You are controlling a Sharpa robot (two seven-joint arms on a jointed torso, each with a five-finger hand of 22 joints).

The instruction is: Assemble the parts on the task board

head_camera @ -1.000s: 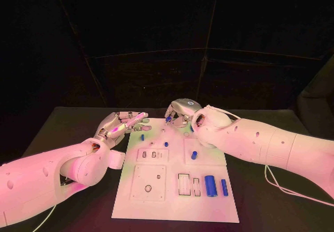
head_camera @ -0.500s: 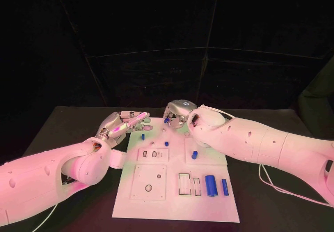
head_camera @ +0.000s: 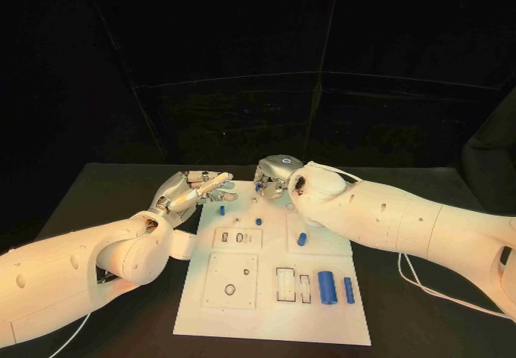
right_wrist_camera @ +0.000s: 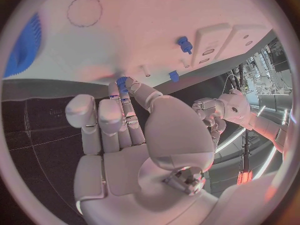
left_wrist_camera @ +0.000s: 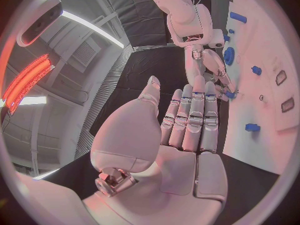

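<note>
While both hands hover at the board's far edge, the layout reads as follows
Task board: white plate, centre of the black table
Right hand: over the far edge, fingers pinched on a small blue part
Left hand: just beside the far left corner, fingers straight and together, holding nothing
Loose parts: two blue cylinders near the front right
Step in hand: judged as setting the pinched part in its seat
Next move: calls for letting go of it, then moving away

Small blue part largely hidden behind right hand fingertips, shape unclear
</note>
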